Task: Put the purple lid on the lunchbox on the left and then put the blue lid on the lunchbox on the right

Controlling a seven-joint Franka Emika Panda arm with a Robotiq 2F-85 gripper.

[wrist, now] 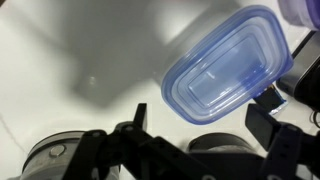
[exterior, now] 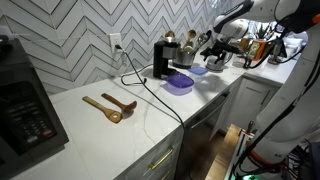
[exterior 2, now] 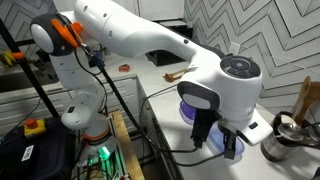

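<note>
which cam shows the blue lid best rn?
Wrist view: the blue lid is close up, rim and nearly whole outline clear. In an exterior view it is a small distant blue patch on the counter. In an exterior view the gripper covers it, leaving a sliver.

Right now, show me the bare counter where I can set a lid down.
Bare: the counter between the black appliance and the wooden spoons, and the front strip between the cable and the purple container. Crowded: the far end around the coffee machine and blue lid.
</note>
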